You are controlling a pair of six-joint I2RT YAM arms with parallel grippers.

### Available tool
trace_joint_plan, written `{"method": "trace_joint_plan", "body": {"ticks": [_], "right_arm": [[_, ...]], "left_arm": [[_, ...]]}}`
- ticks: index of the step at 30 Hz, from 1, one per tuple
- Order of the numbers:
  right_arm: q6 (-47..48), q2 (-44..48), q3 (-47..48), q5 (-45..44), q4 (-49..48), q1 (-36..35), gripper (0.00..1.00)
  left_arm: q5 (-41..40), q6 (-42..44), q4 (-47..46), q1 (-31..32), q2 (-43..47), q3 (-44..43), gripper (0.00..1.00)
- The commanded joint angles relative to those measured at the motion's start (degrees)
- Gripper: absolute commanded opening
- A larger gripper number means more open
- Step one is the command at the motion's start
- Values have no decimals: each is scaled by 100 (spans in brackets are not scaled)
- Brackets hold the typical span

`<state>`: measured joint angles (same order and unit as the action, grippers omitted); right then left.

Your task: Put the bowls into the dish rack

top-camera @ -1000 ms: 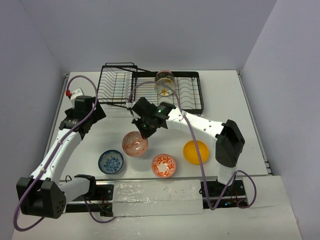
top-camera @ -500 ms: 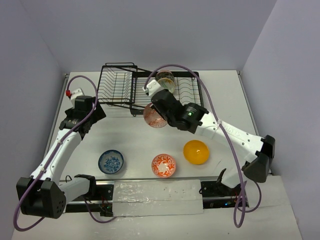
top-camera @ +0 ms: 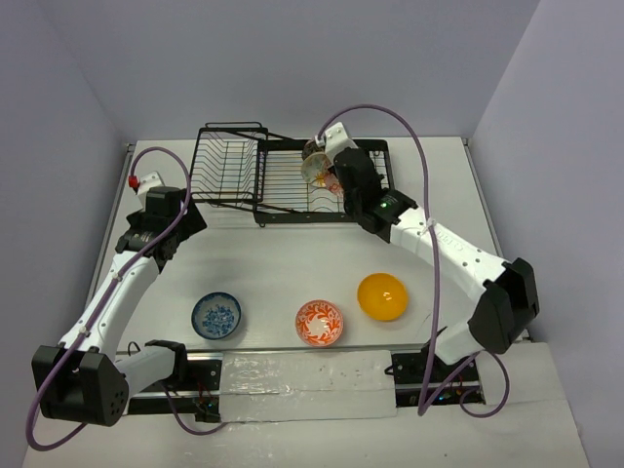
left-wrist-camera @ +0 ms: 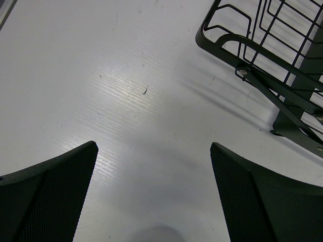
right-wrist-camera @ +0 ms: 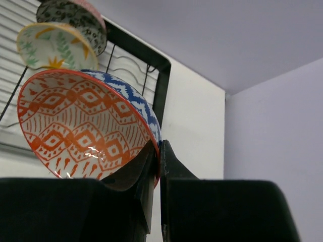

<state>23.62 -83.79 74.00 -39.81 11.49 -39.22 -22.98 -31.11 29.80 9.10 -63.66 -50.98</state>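
Right gripper (right-wrist-camera: 157, 151): narrow pinch on the rim of the red diamond-patterned bowl (right-wrist-camera: 86, 121), one finger inside, one outside; carried over the dish rack's divider section.
Left gripper (left-wrist-camera: 154, 151): jaws wide, holding nothing, above bare table (left-wrist-camera: 126, 91) just beside the rack's basket end.
Dish rack (top-camera: 283, 185): black wire, at the far side of the table; basket section on its left end.
Held bowl: tilted on edge, blue zigzag outside, hanging right next to the two bowls already in the rack.
Racked bowls: white leaf-patterned bowl (right-wrist-camera: 53, 45) and grey-black patterned bowl (right-wrist-camera: 75, 15), both standing on edge in the dividers.
Bowls on table: plain orange-yellow bowl (top-camera: 381, 296), orange-red floral bowl (top-camera: 320, 322), blue patterned bowl (top-camera: 216, 315), near the arm bases, well apart from the rack.
Step in hand: placing the third of six bowls, by my reading.
Next move: likely lower the rim into a free slot beside the leaf-patterned bowl without knocking it, then release.
Hard to make out: the target slot is hidden behind the held bowl. Whether the held bowl touches its neighbour or the wires cannot be told. The top view shows little of it behind the wrist.
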Motion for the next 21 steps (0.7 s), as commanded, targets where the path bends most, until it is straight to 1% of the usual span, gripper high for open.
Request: {"method": "trace_joint_plan", "body": {"ticks": [1, 4, 8, 11, 12, 15, 18, 21], "right_arm": [[905, -311, -96, 52, -1813, 107, 0], [1373, -796, -61, 123, -2387, 239, 0], [1338, -1253, 167, 246, -2721, 406, 0], [1715, -1552, 2, 334, -3431, 433, 0], [1969, -1648, -78, 360, -3912, 442, 0], [2383, -1842, -377, 500, -4784, 459, 0], [2664, -2027, -500, 483, -5269, 503, 0], [2823, -2124, -711, 580, -5971, 521, 0]], "left_arm": [[-162, -26, -62, 21, 3, -35, 99], [-224, -35, -36, 21, 11, -52, 99], [-356, -61, -10, 4, 64, -43, 99], [-251, -35, -53, -23, 90, -43, 99], [-224, -35, -53, -23, 108, -43, 99], [-180, -18, -71, -31, 108, -43, 99], [-136, -9, -80, -40, 134, -43, 99], [-40, 9, -115, -40, 161, -43, 99]]}}
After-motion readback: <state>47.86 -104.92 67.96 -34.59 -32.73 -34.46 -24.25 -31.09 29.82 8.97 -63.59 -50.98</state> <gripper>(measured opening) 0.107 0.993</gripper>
